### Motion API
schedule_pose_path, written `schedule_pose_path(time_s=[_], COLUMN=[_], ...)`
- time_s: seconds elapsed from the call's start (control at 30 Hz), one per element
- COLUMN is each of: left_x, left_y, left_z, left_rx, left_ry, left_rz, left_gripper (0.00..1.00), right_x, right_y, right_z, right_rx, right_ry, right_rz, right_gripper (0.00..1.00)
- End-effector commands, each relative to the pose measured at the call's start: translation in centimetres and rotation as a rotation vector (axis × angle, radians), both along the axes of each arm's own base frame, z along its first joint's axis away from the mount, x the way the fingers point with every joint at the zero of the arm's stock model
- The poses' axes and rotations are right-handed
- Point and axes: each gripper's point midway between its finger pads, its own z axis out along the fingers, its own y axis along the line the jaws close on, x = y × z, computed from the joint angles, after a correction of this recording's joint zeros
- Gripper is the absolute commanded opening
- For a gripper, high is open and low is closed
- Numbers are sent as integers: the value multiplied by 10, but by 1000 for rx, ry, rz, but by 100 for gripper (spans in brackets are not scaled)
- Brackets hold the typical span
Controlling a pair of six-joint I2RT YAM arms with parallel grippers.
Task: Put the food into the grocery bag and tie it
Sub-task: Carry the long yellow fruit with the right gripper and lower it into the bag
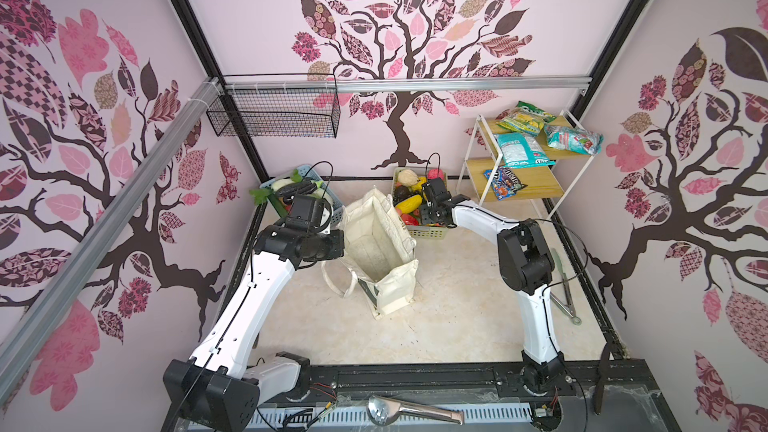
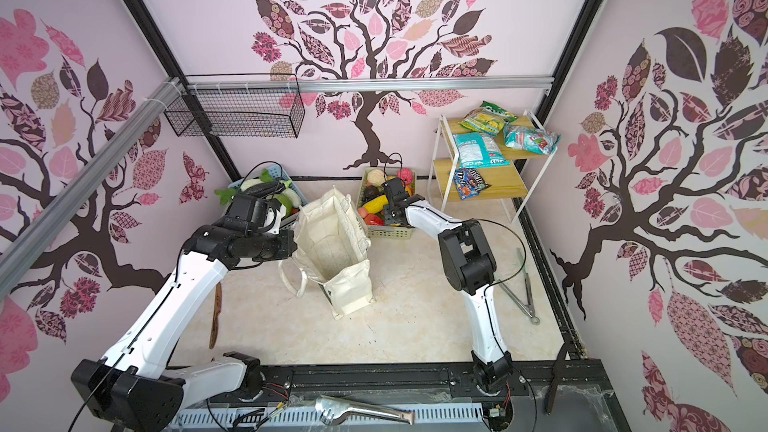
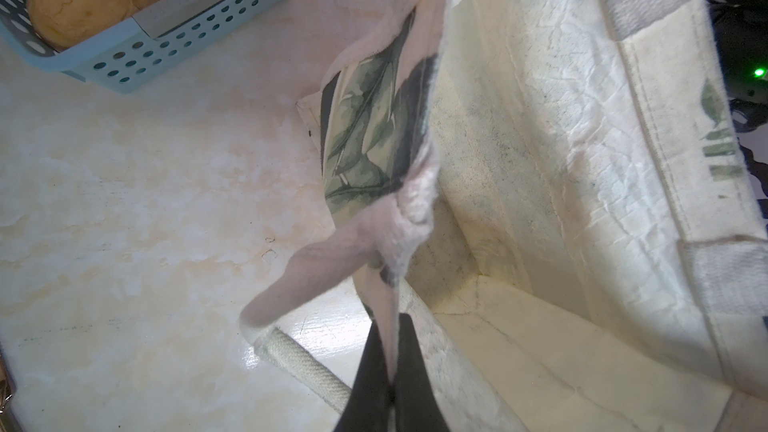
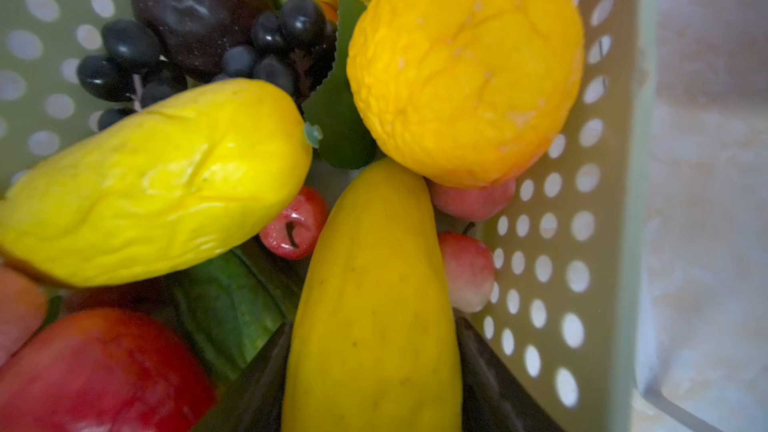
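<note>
A long yellow fruit [image 4: 374, 284] fills the foreground of the right wrist view. It lies between the dark fingers [image 4: 257, 388] of the right end effector [image 4: 372, 326], which sit against both its sides with no gap showing. The fruit rests in the beige basket [image 1: 432, 233] among an orange [image 4: 465, 68], a wrinkled yellow fruit [image 4: 153, 184], dark grapes [image 4: 129, 45] and a red apple [image 4: 95, 371].

In both top views that basket stands just beside the bag [image 1: 380, 238], at its 1 o'clock. The bag stands upright on the bench [image 1: 457, 317] with its mouth open. The left end effector [image 3: 392, 342] is clamped on cloth at the bag's 9 o'clock rim.

A blue basket [image 3: 178, 41] of vegetables sits at the bag's 11 o'clock. A shelf rack [image 1: 528, 189] carrying snack packets [image 1: 519, 149] stands at 2 o'clock.
</note>
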Motion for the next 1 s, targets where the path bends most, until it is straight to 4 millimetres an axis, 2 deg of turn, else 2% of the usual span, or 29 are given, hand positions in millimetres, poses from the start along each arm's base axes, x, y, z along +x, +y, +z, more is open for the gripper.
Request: schedule_pose_path(time_s=[0.0,0.27,0.47,0.6,0.7,0.77,0.87,0.97], left_x=[6,5,4,4,5,5,6,7], left_y=[-3,-6,-8,-7,-8,-9,-9,-11], left_z=[25,26,28,28,27,25,25,27], left_rx=[-32,-45,-57,-55,-56,-56,-58,-66], left_ry=[-82,-82,-85,-86,-84,-81,-82,-91], left_rz=[-11,-27,-28,-26,-30,-33,-37,-38], left_gripper=[0,0,0,0,0,0,0,0], right_x=[-4,-26,-62,-98,-129,-150,-181,-205], right_y=[1,4,34,65,93,113,143,169], right_z=[73,153,222,256,272,276,272,259], right_rx=[44,131,206,265,296,316,335,341], right_ry=[-122,-239,-355,-407,-443,-446,-430,-394], right_rz=[19,80,199,301,391,460,570,658], right_gripper=[60,60,60,60,60,60,60,60])
